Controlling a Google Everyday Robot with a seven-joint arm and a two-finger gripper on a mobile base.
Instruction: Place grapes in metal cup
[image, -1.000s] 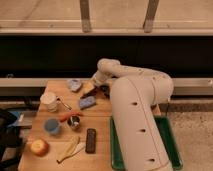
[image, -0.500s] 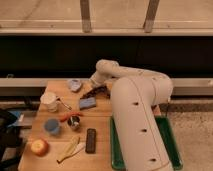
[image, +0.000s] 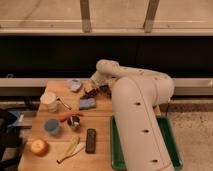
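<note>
My gripper (image: 92, 89) is at the back of the wooden table (image: 102, 152), low over the surface, at the end of the big white arm (image: 135, 105). A small dark reddish lump, apparently the grapes (image: 90, 94), lies right at the gripper's tip; I cannot tell whether it is held. The metal cup (image: 74, 122), short, silver and dark inside, stands nearer the table's front, well in front of and a little left of the gripper. An orange-red object (image: 69, 116) lies against the cup's far side.
A blue sponge (image: 87, 103) lies between gripper and cup. A white mug (image: 49, 100), a blue cup (image: 51, 126), a pale blue bowl (image: 74, 85), an apple (image: 39, 147), a banana (image: 70, 149) and a black remote (image: 91, 140) share the table. A green tray (image: 170, 150) sits right.
The gripper has stayed at nearly the same spot at the back of the table, shifting only slightly. The blue sponge has turned slightly; the other objects on the table have not moved.
</note>
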